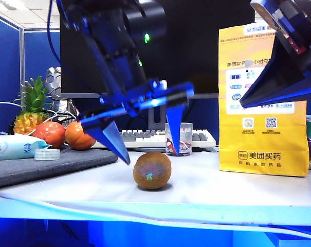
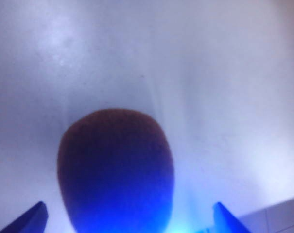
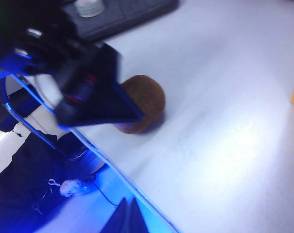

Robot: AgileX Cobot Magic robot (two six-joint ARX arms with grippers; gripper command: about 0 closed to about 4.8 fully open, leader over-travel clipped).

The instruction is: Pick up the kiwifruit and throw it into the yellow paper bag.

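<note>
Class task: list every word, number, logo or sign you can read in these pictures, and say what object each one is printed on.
"美团买药": large dark print low on the yellow paper bag.
Smaller line beneath it: too small to read.
White panel on the bag: coloured labels and a headline, blurred and partly hidden by the right tool.
QR code and square icon on the bag: not legible.
Wet-wipe pack: round logo, unreadable.
Kiwifruit: green mark, no text.

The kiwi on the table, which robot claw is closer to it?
The left. The left gripper hangs open just above the kiwi, one finger on each side, not touching. The right gripper is shut, raised high in front of the yellow bag, well off to the side.
</note>
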